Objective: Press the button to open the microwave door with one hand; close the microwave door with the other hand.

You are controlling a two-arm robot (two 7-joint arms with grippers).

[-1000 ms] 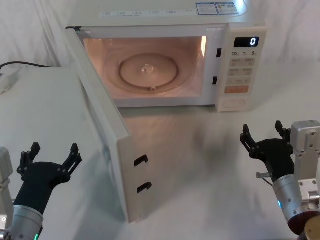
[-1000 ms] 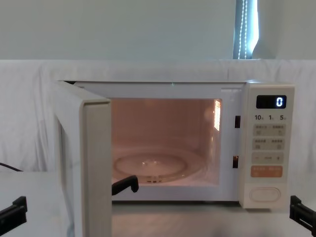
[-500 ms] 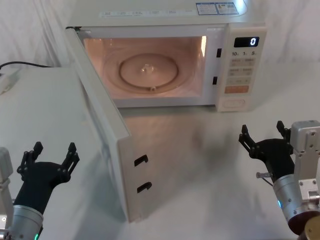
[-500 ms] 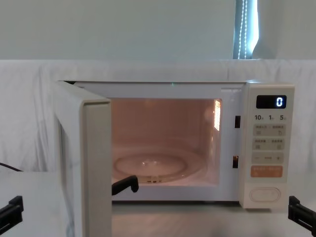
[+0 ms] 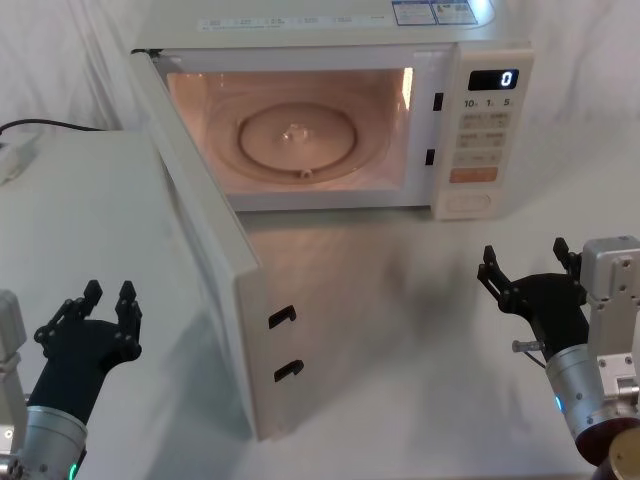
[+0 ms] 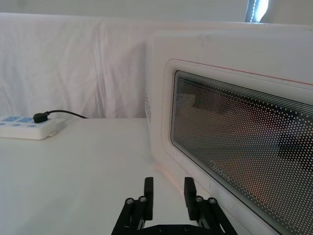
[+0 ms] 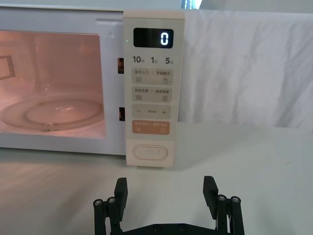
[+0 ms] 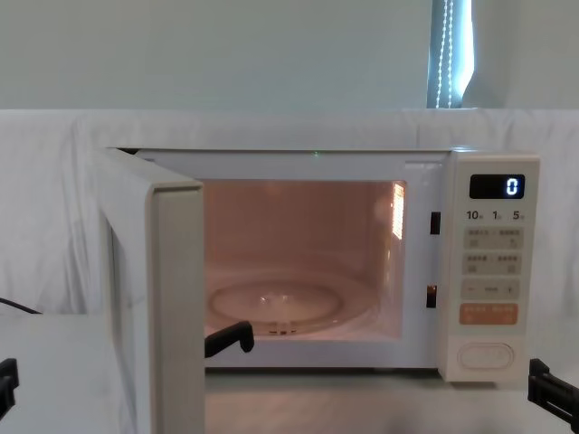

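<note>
Overhead, the large cream microwave door (image 5: 215, 255) stands swung wide; the left gripper (image 5: 100, 305) sits narrow beside it, the right gripper (image 5: 525, 270) spread wide, low right. From the right wrist, the wide cream pill-shaped button (image 7: 149, 152) sits lowest on the panel.

A cream microwave door (image 5: 205, 250) with a dark dotted-mesh window (image 6: 244, 147) is seen from the left wrist; the cavity is lit pinkish-orange. An orange key (image 7: 151, 128) is set above the cream button (image 7: 150, 152). Both grippers are black.
</note>
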